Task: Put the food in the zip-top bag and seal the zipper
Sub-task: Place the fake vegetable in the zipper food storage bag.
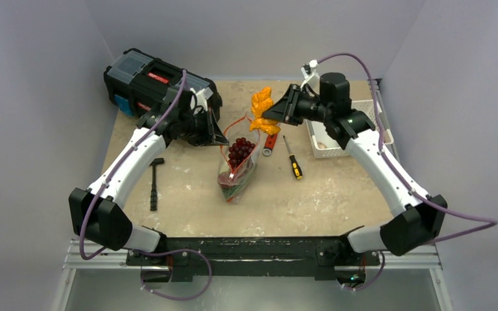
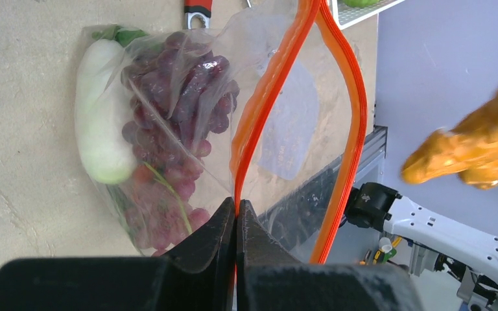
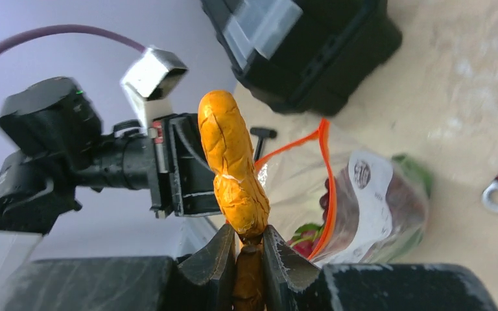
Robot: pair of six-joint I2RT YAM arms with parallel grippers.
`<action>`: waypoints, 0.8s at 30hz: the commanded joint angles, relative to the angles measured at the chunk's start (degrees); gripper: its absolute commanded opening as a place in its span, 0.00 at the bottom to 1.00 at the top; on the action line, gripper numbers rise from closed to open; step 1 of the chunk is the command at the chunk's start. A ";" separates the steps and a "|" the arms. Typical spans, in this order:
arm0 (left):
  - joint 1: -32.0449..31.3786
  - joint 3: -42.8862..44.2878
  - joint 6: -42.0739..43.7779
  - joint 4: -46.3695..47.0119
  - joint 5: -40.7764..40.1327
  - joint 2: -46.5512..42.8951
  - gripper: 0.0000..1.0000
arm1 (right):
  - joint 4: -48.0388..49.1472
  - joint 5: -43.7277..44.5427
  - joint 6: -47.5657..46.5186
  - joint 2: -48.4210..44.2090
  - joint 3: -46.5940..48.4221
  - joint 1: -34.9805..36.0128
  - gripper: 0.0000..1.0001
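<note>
Left gripper (image 2: 237, 217), black two-finger: clamped on thin red-orange zipper strip (image 2: 269, 84), holding mouth of clear crinkly zip-top bag (image 2: 288, 129) open, mid-table; right gripper (image 3: 249, 253): pinching knobbly orange toy food piece (image 3: 230, 162) aloft, just behind and right of mouth, apparently for dropping in; purple grape bunch (image 2: 181, 97), white radish (image 2: 100, 116) inside

A lab test cell: plain grey walls (image 1: 39, 97) enclose a table (image 1: 337, 194); hammer (image 1: 155, 183) left of the zip-top bag (image 1: 237, 168), screwdriver (image 1: 292, 161) right, toolbox (image 1: 149, 81) behind.
</note>
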 commanded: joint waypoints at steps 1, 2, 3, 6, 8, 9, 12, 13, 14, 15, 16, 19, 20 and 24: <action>0.13 1.53 1.00 2.44 0.41 -1.56 0.00 | -17.09 0.02 7.98 6.01 8.88 4.58 0.00; 0.13 1.53 1.06 2.44 0.36 -1.56 0.00 | -19.17 3.14 9.09 7.00 11.62 5.94 0.00; 0.13 1.53 1.09 2.49 0.27 -1.56 0.00 | -21.45 5.61 11.56 7.65 12.93 7.16 0.00; 0.13 1.53 1.15 2.46 0.14 -1.62 0.00 | -19.49 6.25 19.26 8.19 11.69 9.60 0.00; 0.13 1.53 1.18 2.46 0.09 -1.62 0.00 | -19.56 8.07 24.38 8.43 10.74 10.71 0.00; 0.13 1.53 1.16 2.49 0.16 -1.72 0.00 | -20.35 9.86 26.13 8.72 10.90 11.39 0.00; 0.12 1.53 1.17 2.46 0.15 -1.88 0.00 | -25.72 14.83 29.55 10.20 12.46 12.66 0.00; 0.15 1.53 1.19 2.51 0.16 -1.96 0.00 | -27.51 16.25 29.95 10.88 13.50 12.90 0.00; 0.14 1.53 1.19 2.44 0.16 -2.02 0.00 | -29.39 18.34 29.97 11.26 14.50 13.24 0.00; 0.11 1.53 1.19 2.43 0.17 -2.10 0.00 | -30.80 20.79 30.36 11.47 15.45 13.92 0.00; 0.07 1.53 1.12 2.46 0.17 -2.21 0.00 | -32.04 23.39 31.17 11.65 16.06 14.85 0.00; 0.13 1.57 1.18 2.45 0.27 -2.37 0.00 | -34.92 28.40 32.02 12.99 17.87 17.28 0.00; 0.13 1.54 1.12 2.50 0.29 -2.48 0.00 | -36.39 30.02 32.52 13.69 18.80 18.16 0.00; 0.13 1.53 1.03 2.52 0.49 -2.51 0.00 | -39.45 37.23 32.79 16.57 21.45 22.65 0.00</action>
